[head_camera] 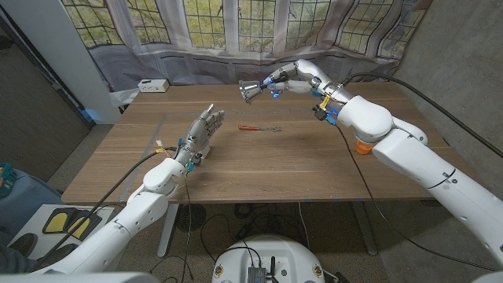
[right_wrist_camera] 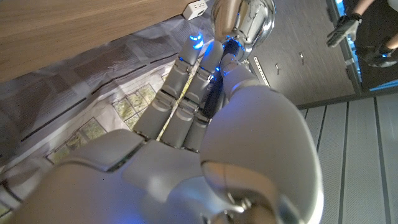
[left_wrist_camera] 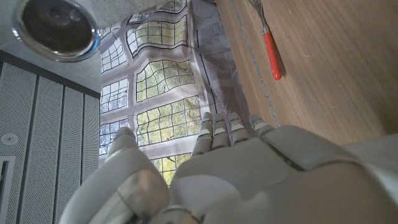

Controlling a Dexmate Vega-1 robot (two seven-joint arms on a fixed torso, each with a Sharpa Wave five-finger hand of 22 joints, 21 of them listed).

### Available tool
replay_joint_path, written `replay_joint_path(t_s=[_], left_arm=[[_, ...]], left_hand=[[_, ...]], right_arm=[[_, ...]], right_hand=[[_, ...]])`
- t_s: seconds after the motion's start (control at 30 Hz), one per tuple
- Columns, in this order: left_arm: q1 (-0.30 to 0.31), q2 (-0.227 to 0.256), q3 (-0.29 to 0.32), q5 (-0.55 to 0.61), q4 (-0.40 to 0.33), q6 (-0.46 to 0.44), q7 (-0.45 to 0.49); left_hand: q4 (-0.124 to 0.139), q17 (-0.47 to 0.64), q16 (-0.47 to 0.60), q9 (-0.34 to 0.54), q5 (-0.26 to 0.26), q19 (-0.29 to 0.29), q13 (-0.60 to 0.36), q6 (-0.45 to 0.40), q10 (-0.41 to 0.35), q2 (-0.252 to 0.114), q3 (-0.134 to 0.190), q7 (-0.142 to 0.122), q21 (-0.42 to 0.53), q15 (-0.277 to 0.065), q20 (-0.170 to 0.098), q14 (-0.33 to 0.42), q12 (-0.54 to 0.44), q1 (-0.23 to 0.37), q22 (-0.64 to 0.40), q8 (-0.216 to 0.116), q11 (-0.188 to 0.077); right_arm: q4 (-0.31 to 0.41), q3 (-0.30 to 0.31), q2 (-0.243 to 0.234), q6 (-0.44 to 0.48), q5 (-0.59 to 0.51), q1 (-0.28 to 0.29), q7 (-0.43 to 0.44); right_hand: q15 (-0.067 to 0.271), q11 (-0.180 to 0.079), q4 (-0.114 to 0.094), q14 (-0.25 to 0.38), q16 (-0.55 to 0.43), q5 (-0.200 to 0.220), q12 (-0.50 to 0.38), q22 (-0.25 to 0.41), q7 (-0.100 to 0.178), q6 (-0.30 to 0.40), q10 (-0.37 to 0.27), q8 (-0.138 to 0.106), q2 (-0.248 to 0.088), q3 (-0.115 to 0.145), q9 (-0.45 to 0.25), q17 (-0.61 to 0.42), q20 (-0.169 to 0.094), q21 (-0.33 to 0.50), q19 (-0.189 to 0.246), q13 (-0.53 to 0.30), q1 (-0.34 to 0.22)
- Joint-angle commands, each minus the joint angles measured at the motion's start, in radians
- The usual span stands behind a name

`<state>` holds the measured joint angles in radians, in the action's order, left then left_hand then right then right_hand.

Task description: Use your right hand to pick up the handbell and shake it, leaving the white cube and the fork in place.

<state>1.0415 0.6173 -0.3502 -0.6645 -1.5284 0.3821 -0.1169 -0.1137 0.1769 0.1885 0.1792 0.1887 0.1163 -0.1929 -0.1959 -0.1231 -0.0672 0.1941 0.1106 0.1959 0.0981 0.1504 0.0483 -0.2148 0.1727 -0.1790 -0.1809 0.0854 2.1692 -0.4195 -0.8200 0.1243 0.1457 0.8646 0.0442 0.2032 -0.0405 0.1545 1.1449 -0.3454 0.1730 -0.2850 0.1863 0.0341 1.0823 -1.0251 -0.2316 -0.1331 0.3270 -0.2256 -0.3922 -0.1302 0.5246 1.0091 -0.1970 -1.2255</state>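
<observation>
Fingers of my left hand [head_camera: 198, 135] stand apart and upright over the counter [head_camera: 259, 165], holding nothing; the hand sits at the left-middle of the wood, palm on edge. In the left wrist view those same fingers [left_wrist_camera: 217, 127] reach toward the leaded window print, and the fork [left_wrist_camera: 270, 46] with its red handle lies on the boards beyond them.

Going right in the head view, the fork [head_camera: 259, 127] lies flat near the counter's middle, well apart from my left hand, red handle toward the left and metal tines toward the right. A small white box [head_camera: 152, 85] sits at the far left corner by the curtain [head_camera: 259, 31].

Farther right and higher, the bell [head_camera: 250, 92] is off the counter, in the air above the far edge, its shiny mouth pointing left. My right hand [head_camera: 288, 79] holds it, fingers clamped on its handle. The right wrist view shows the fingers [right_wrist_camera: 186, 81] wrapped up to the chrome bell [right_wrist_camera: 244, 18], blue light glowing at the tips.

An orange object [head_camera: 361, 146] shows inside the counter's right edge, under my right forearm.
</observation>
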Motion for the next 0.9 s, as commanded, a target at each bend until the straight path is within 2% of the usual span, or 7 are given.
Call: replay_joint_path(t_s=[0.03,0.4,0.5,0.53,0.6,0.7,0.9], left_arm=[[0.003,0.012,0.006,0.014,-0.021,-0.004,0.017],[-0.005,0.007,0.003,0.008,-0.005,-0.004,0.007],[-0.011,0.002,0.000,0.007,0.003,-0.001,0.001],[-0.011,0.002,0.000,0.007,0.004,-0.001,0.001],[-0.017,-0.001,-0.004,0.007,0.008,-0.002,-0.004],[-0.022,-0.003,-0.008,0.007,0.012,-0.003,-0.009],[-0.024,-0.004,-0.011,0.011,0.010,-0.002,-0.010]], left_hand=[[0.000,0.003,0.001,0.001,0.000,0.000,-0.003,0.008,-0.002,0.002,0.006,0.000,0.005,0.003,0.002,0.001,0.004,-0.007,-0.002,0.001,-0.008],[-0.001,0.003,0.001,0.001,0.000,0.002,-0.003,0.005,-0.004,0.002,0.006,0.010,0.004,0.002,0.001,0.000,0.004,-0.007,-0.002,-0.003,-0.002],[-0.001,0.003,0.001,0.001,0.000,0.002,-0.003,0.005,-0.004,0.002,0.006,0.009,0.003,0.003,0.001,0.000,0.004,-0.007,-0.002,-0.004,-0.003],[-0.001,0.003,0.001,0.001,0.000,0.003,-0.003,0.005,-0.004,0.002,0.007,0.009,0.003,0.003,0.001,0.000,0.004,-0.007,-0.002,-0.004,-0.003],[-0.001,0.003,0.001,0.001,0.000,0.003,-0.003,0.004,-0.003,0.002,0.007,0.009,0.003,0.004,0.001,0.000,0.004,-0.007,-0.002,-0.004,-0.003],[-0.001,0.003,0.000,0.001,0.000,0.003,-0.003,0.004,-0.004,0.002,0.007,0.008,0.003,0.003,0.001,-0.001,0.004,-0.007,-0.002,-0.005,-0.002],[-0.001,0.003,0.000,0.001,0.000,0.003,-0.003,0.002,-0.005,0.002,0.007,0.008,0.003,0.003,-0.001,-0.001,0.003,-0.006,-0.002,-0.006,-0.004]], right_arm=[[0.077,-0.044,-0.104,0.198,-0.288,0.026,0.073],[0.190,-0.201,-0.227,0.653,-0.720,-0.039,-0.103],[0.187,-0.324,-0.254,0.799,-0.988,-0.105,-0.255],[0.185,-0.329,-0.247,0.809,-1.016,-0.108,-0.278],[0.162,-0.391,-0.250,0.864,-1.238,-0.139,-0.411],[0.130,-0.393,-0.228,0.882,-1.466,-0.136,-0.567],[0.124,-0.251,-0.211,0.788,-1.731,-0.067,-0.802]], right_hand=[[0.004,0.047,-0.002,-0.008,0.003,0.007,-0.003,0.001,0.002,0.000,-0.052,0.003,-0.007,0.004,-0.002,-0.003,0.000,0.010,-0.006,-0.051,-0.004],[0.002,0.052,-0.003,-0.013,0.007,0.007,0.000,0.000,0.003,0.002,-0.049,0.003,-0.007,0.003,-0.003,-0.005,-0.001,0.014,-0.011,-0.052,-0.004],[0.001,0.049,-0.004,-0.012,0.007,0.006,0.000,0.000,0.003,0.003,-0.049,0.002,-0.007,0.001,-0.003,-0.005,0.000,0.014,-0.013,-0.052,-0.003],[0.003,0.050,-0.003,-0.012,0.007,0.006,0.000,0.000,0.005,0.003,-0.050,0.002,-0.006,0.002,-0.003,-0.005,0.000,0.015,-0.013,-0.051,-0.004],[0.003,0.043,-0.004,-0.011,0.007,0.006,0.001,0.000,0.007,0.002,-0.051,0.003,-0.006,0.001,-0.003,-0.005,-0.001,0.016,-0.014,-0.051,-0.003],[0.005,0.036,-0.003,-0.011,0.009,0.005,0.002,0.000,0.010,0.004,-0.050,0.002,-0.006,0.001,-0.003,-0.005,-0.002,0.017,-0.015,-0.050,-0.004],[0.006,0.038,-0.004,-0.013,0.014,0.005,0.004,-0.001,0.019,0.006,-0.051,0.001,-0.007,0.000,-0.003,-0.002,-0.005,0.020,-0.017,-0.048,-0.003]])
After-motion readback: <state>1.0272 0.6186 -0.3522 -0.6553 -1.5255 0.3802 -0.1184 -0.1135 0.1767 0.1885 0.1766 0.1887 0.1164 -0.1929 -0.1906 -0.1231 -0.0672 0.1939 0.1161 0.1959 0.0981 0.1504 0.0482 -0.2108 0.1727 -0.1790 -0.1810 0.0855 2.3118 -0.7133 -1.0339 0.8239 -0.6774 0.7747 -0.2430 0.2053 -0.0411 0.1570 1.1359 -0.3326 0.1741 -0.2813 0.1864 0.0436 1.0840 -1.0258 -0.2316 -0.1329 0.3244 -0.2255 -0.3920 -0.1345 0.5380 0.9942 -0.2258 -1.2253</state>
